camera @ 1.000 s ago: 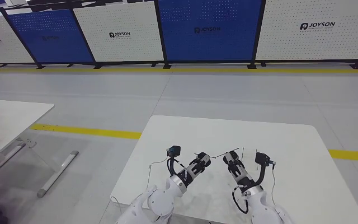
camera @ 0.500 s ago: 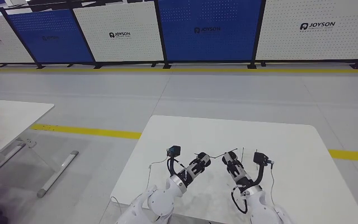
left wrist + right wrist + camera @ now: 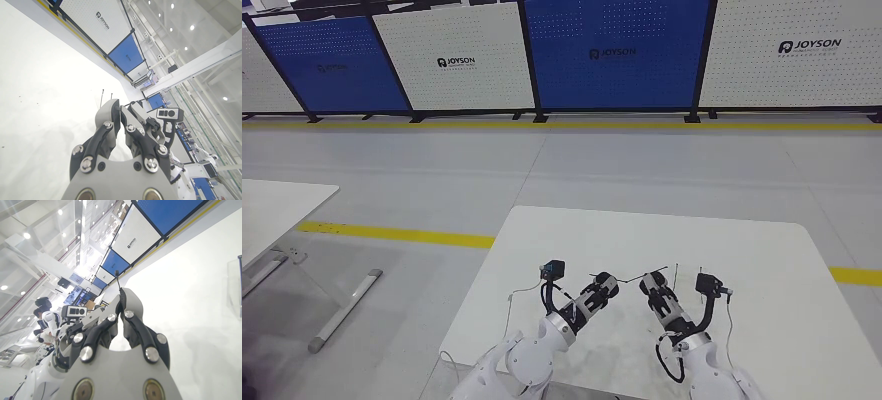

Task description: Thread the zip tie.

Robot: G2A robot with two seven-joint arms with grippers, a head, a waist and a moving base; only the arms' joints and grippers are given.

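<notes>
Both grippers are above the white table (image 3: 742,240), close together, tips facing each other. The right gripper (image 3: 121,294) has its fingers pressed together on the zip tie (image 3: 118,280). The head end of the zip tie sticks out past the fingertips, up in the air. The left gripper (image 3: 119,108) is also closed, and it pinches a thin black end. From there a thin black strip runs across to the right gripper, which is just beside it. Two spare ties (image 3: 101,98) are on the table beyond the grippers.
</notes>
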